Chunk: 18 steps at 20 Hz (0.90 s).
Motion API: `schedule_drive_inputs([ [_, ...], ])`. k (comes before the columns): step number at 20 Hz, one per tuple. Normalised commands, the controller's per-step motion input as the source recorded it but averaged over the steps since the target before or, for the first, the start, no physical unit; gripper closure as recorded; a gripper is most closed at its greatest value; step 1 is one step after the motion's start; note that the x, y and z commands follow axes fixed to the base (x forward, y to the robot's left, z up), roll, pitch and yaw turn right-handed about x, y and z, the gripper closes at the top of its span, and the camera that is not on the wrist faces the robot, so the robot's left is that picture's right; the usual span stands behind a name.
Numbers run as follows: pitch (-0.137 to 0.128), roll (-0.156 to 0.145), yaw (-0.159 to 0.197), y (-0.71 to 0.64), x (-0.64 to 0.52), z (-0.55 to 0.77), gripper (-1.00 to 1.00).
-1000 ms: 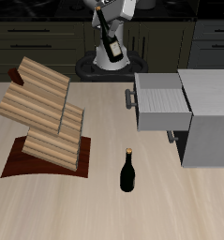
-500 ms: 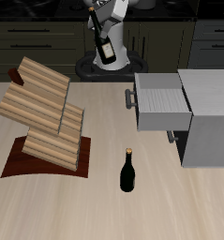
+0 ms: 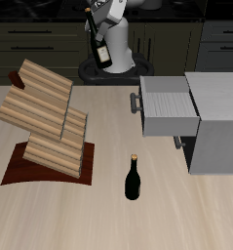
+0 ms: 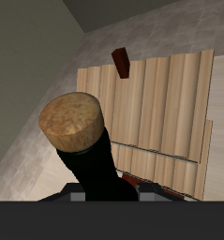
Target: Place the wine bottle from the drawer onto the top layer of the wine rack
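Two bottles are in play: the gripper (image 3: 97, 29) is clamped on the wine bottle (image 3: 104, 49), tilted high at the table's back. Risk: the top layer (image 3: 47, 82) slopes, so a careless release could send it rolling off toward the spare bottle (image 3: 133, 180).

Even, soft simulator light from overhead, pale counter (image 3: 108, 220) bright, cabinets behind dim, no visible shadow under the second bottle (image 3: 134, 180), no glare, coarse low-resolution render, wrist view crisp, black band at 6 o'clock
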Motion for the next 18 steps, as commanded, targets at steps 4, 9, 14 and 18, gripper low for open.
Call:
schedule_drive_inputs([
  [4, -0.005, -0.053, -0.055, -0.17, 0.07, 0.03, 1.00],
  [9, -0.004, -0.023, -0.043, -0.12, 0.01, 0.01, 1.00],
  [14, -0.011, -0.044, -0.040, -0.22, -0.03, 0.00, 1.00],
  [18, -0.002, -0.028, -0.034, -0.15, 0.02, 0.03, 1.00],
])
